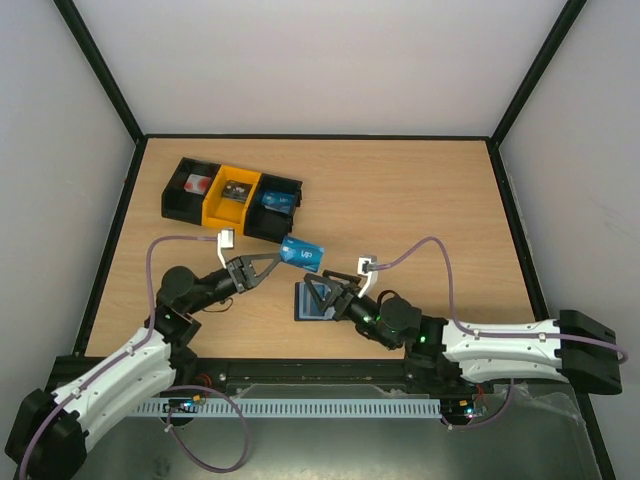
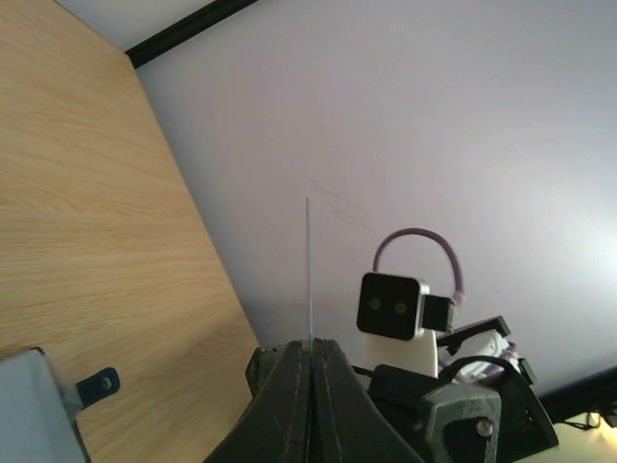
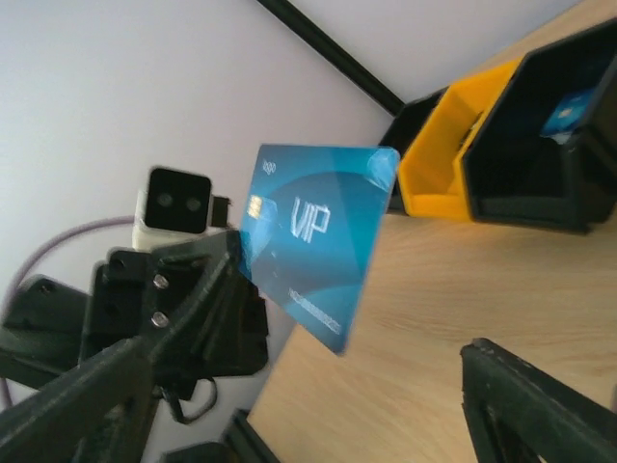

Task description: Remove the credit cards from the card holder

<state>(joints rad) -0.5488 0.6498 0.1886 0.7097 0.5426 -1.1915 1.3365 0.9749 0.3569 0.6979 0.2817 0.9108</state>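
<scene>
a bright blue credit card [image 3: 318, 241], marked vip and bearing a chip, is pinched by one end between the left gripper's [image 1: 281, 255] closed fingers, raised and tilted. the dark, blue-grey card holder [image 1: 302, 308] lies flat under the right gripper's [image 1: 316, 298] spread fingers.

Lab test cell: white walls [image 1: 300, 60], tabletop [image 1: 420, 200]

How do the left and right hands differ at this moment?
The left hand is shut on the blue card, pinching its edge; the right hand is open and holds nothing. The left hand holds the card clear of the table; the right hand hovers high over the card holder lying flat there. Both point toward the table's middle.
</scene>
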